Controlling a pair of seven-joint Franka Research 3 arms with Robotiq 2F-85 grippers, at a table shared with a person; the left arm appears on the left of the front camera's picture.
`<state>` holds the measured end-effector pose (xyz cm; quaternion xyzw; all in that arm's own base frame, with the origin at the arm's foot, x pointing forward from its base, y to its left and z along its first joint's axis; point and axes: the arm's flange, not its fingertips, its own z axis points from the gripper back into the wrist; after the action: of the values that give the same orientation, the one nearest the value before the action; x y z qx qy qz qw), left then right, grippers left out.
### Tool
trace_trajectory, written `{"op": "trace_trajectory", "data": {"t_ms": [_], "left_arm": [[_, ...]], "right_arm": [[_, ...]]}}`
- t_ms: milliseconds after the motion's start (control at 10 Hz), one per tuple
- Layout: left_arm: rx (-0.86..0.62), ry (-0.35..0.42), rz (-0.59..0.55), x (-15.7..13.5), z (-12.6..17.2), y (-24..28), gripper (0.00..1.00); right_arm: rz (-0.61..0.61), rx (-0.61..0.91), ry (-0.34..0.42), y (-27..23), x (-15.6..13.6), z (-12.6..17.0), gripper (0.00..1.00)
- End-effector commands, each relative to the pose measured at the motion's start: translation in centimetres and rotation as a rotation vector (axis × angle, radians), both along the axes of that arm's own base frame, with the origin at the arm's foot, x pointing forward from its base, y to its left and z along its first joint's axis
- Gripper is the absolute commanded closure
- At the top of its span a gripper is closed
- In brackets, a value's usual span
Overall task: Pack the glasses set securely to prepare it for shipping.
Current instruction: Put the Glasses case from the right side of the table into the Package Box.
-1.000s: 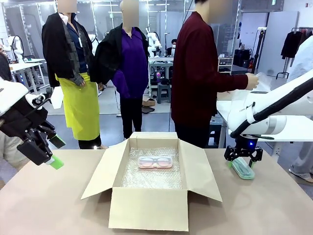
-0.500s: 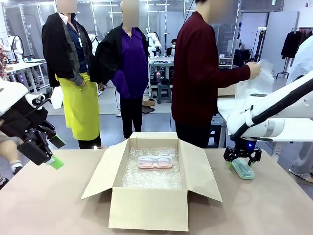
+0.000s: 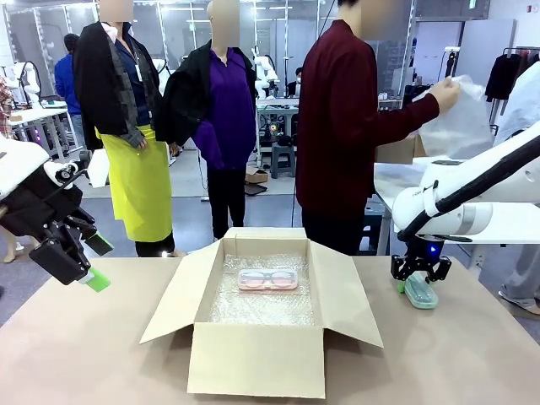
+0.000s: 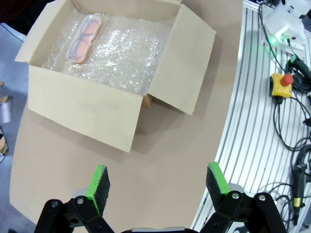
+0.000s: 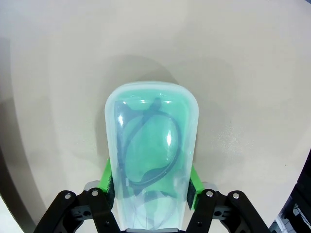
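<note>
Two glasses cases: one mint green case [image 5: 151,141], clamped between the two fingers of the right gripper [image 5: 150,180], and one pink case [image 4: 83,39], far ahead of the fingers of the left gripper [image 4: 156,171]. Each case shows one pair of glasses inside. Two grippers, each with two fingers and two green pads; the left pair stands wide apart. One cardboard box [image 4: 82,114] ahead of the left fingers, with two side flaps spread outward and one bubble wrap lining [image 4: 126,53] inside. One table [image 3: 101,354]. One person [image 3: 342,126] across it, holding one clear plastic sheet [image 3: 464,126]. One yellow stop button [image 4: 281,85], beyond the left fingers.
</note>
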<state>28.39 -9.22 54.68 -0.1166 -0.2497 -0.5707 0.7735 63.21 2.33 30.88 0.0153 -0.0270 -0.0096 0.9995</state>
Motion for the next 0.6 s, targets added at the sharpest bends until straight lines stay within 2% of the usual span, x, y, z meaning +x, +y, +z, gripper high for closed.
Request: {"op": "trace_trajectory", "data": {"t_ms": [0, 100, 400, 500], "left_arm": [[0.003, -0.008, -0.016, 0.0, 0.1, 0.2, 0.00], [0.003, -0.008, -0.016, 0.0, 0.1, 0.2, 0.00], [0.003, -0.008, -0.016, 0.0, 0.1, 0.2, 0.00], [0.003, -0.008, -0.016, 0.0, 0.1, 0.2, 0.00]], "right_arm": [[0.000, -0.028, 0.010, 0.2, 0.3, -0.1, 0.60], [0.000, -0.030, 0.011, 0.1, 0.3, 0.2, 0.54], [0.004, -0.045, 0.012, 0.1, 0.2, 2.3, 0.54], [0.027, -0.043, 0.006, 0.4, -0.3, 4.5, 0.54]]}}
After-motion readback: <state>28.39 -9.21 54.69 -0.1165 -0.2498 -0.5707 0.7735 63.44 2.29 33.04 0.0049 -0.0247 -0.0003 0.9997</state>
